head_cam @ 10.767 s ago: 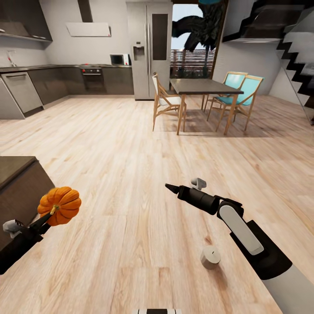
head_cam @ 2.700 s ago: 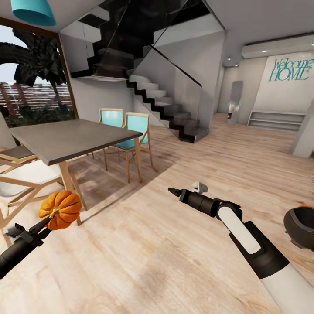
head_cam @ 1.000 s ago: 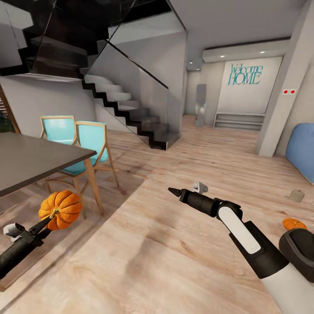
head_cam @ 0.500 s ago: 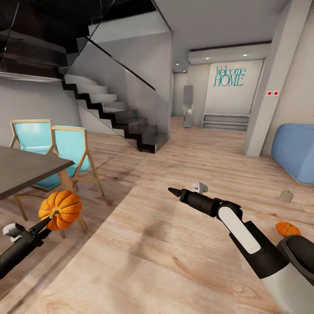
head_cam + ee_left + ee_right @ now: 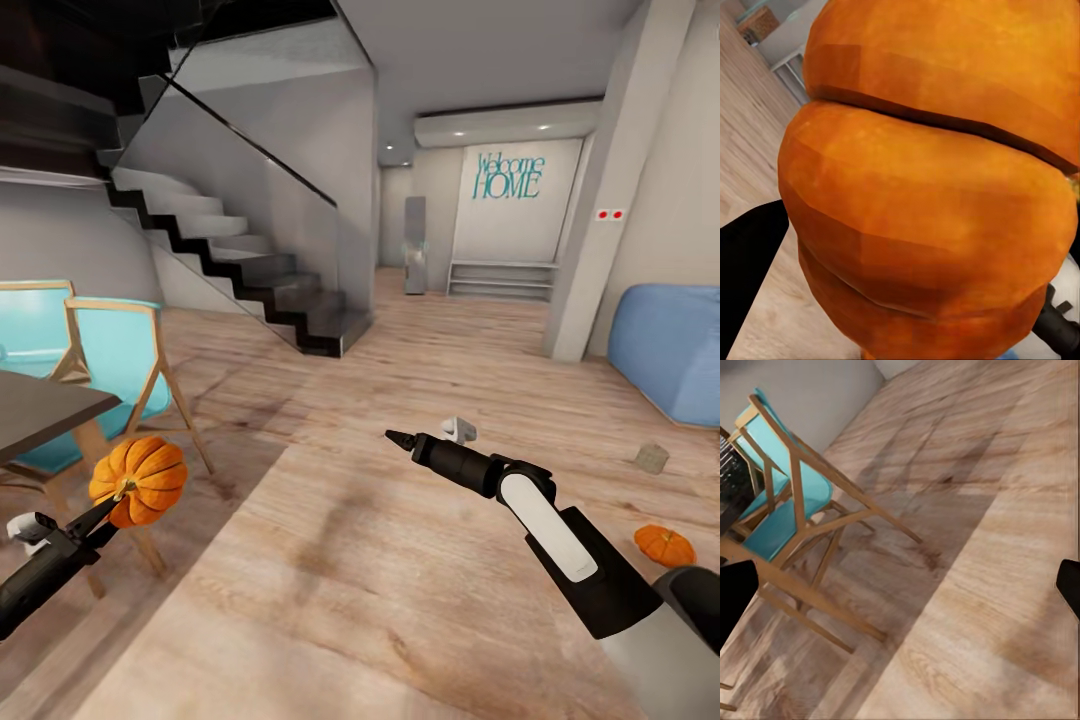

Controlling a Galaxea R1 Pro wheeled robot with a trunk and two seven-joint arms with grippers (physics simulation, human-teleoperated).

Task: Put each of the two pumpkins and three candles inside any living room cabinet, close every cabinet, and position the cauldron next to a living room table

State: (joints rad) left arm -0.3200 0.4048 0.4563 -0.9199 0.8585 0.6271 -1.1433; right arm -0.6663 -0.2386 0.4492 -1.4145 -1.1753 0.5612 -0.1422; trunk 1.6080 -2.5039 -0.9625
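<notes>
The left gripper [image 5: 100,513] grips a pumpkin [image 5: 138,480]; its ribs show close in the left wrist view. The right gripper [image 5: 390,435] is open. A second pumpkin [image 5: 665,545] and a candle [image 5: 651,458] lie on the floor [image 5: 400,580] near the blue sofa [image 5: 665,350].

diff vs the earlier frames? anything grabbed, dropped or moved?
Only the camera moved: the robot turned right, from the kitchen past the dining table to the hallway, bringing a floor pumpkin, a candle and the blue sofa into view. Unchanged: left gripper holding its pumpkin, right gripper empty.
</notes>
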